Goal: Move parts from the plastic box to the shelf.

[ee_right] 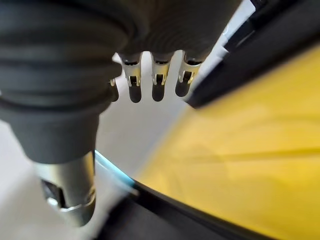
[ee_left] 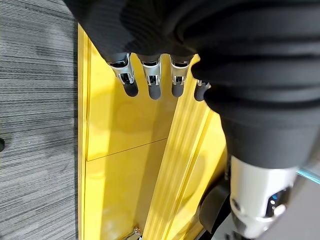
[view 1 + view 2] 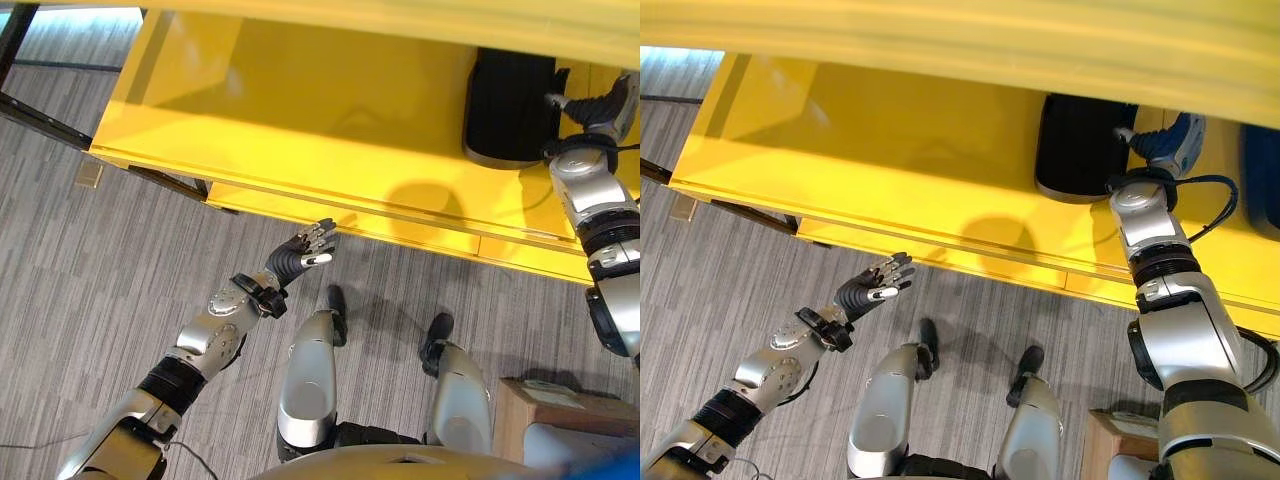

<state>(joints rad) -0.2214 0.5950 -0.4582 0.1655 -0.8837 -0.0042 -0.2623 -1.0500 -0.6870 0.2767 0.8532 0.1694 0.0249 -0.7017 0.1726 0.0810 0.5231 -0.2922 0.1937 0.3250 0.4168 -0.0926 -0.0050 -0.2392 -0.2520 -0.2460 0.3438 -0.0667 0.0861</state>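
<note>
One black part sits on the yellow shelf, a dark, rounded-off block with its long side running from the shelf's front edge toward the back. Head views: the right hand moves just beside it over the smooth glossy shelf board, and the left hand hangs over striped grey carpet. Left wrist view: fingers straight and spread, nothing in them. Right wrist view: fingers straight too, empty, by a dark edge.
</note>
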